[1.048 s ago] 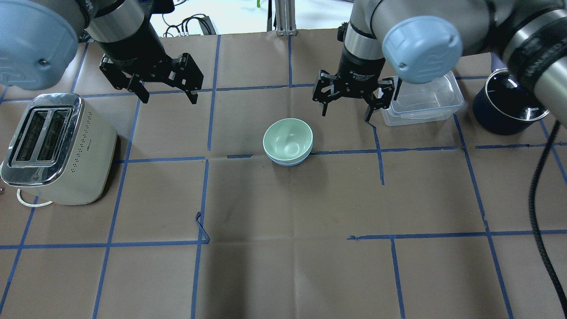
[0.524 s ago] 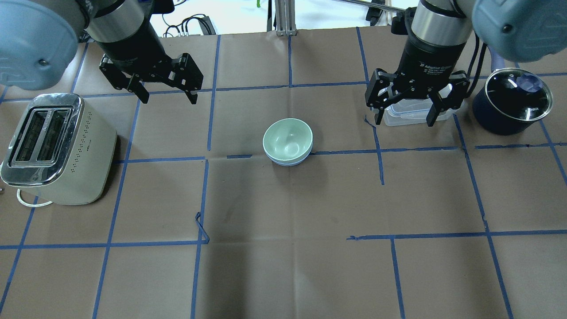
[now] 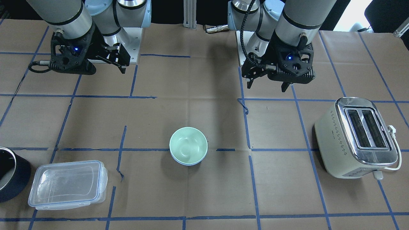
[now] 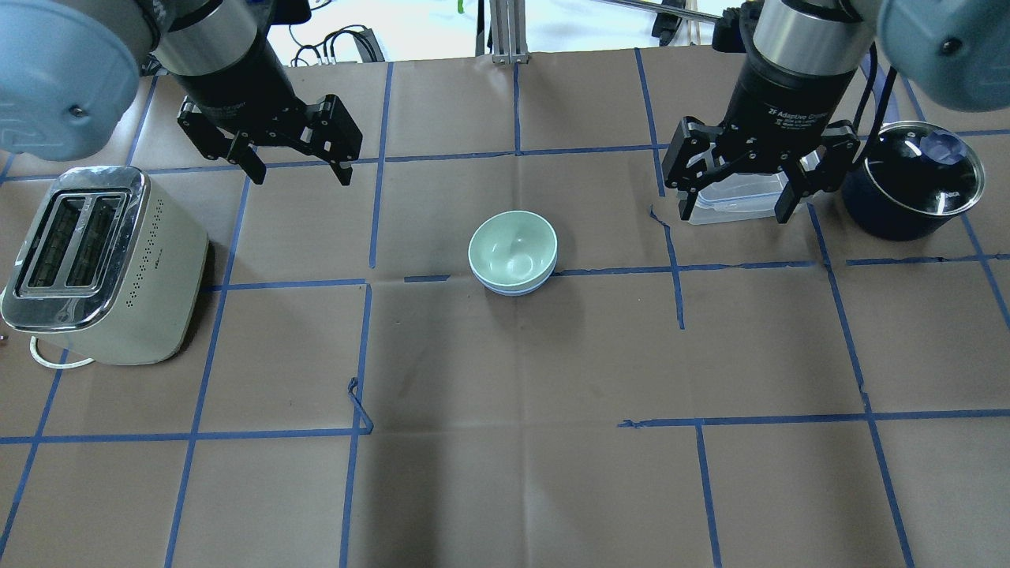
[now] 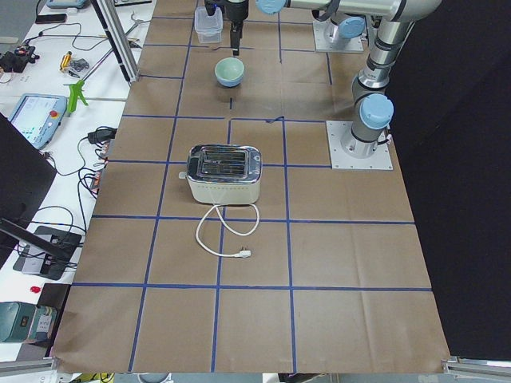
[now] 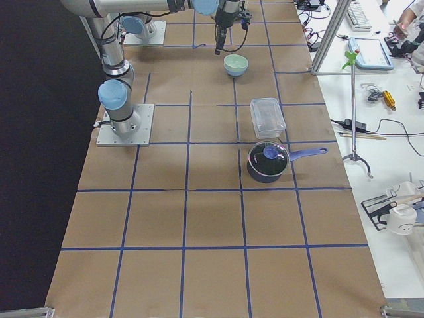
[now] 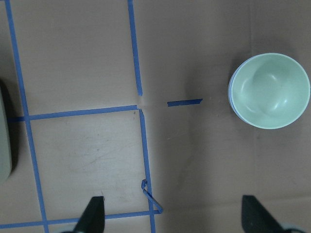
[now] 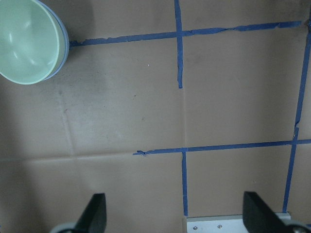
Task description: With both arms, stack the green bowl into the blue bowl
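Note:
The pale green bowl (image 4: 513,248) sits nested inside the light blue bowl (image 4: 513,291) at the table's middle; only a thin blue rim shows below it. The pair also shows in the front view (image 3: 188,145), the left wrist view (image 7: 269,90) and the right wrist view (image 8: 26,41). My left gripper (image 4: 300,170) is open and empty, hanging above the table left of the bowls and nearer my base. My right gripper (image 4: 734,211) is open and empty, raised over bare table right of the bowls and nearer my base. Neither touches the bowls.
A cream toaster (image 4: 102,264) with a loose cord stands at the left. A clear lidded container (image 3: 67,180) lies right of the bowls. A dark navy pot (image 4: 907,189) stands at the far right. Blue tape lines cross the brown table cover.
My right gripper has moved away from the bowls to the right and now hangs over bare table near my base. My left gripper and the stacked bowls have not moved.

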### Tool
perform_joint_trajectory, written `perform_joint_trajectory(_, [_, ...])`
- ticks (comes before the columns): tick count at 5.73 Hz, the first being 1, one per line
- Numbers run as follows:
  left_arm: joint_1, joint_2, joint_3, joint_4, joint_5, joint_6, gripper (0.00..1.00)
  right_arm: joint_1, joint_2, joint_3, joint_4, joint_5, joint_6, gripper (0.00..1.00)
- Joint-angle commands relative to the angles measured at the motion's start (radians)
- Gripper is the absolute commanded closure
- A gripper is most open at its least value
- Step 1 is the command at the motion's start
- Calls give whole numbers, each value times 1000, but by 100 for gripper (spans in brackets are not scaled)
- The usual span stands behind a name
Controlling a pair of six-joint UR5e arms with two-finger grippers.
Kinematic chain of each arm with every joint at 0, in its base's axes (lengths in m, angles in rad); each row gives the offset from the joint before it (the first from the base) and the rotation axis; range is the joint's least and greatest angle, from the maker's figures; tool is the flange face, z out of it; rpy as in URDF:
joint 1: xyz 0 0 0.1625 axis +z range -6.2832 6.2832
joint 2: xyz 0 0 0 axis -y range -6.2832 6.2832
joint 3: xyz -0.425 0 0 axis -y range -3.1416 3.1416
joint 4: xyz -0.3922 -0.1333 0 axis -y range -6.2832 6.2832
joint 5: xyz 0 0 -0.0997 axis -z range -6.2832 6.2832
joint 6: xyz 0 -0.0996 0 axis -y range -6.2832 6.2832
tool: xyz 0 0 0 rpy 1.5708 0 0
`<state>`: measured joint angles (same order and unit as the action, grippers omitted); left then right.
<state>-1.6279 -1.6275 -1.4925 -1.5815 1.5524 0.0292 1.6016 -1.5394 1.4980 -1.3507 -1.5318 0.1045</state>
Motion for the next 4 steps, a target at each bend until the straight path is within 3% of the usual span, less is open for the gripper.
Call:
perform_joint_trajectory(1, [0,0,0,0,0,0,2,0,-2,1,-8,-58,-2,0])
perform_joint_trajectory(4, [0,0,-2,0,0,0,2,-2,-2,4,-8,-48,0,0])
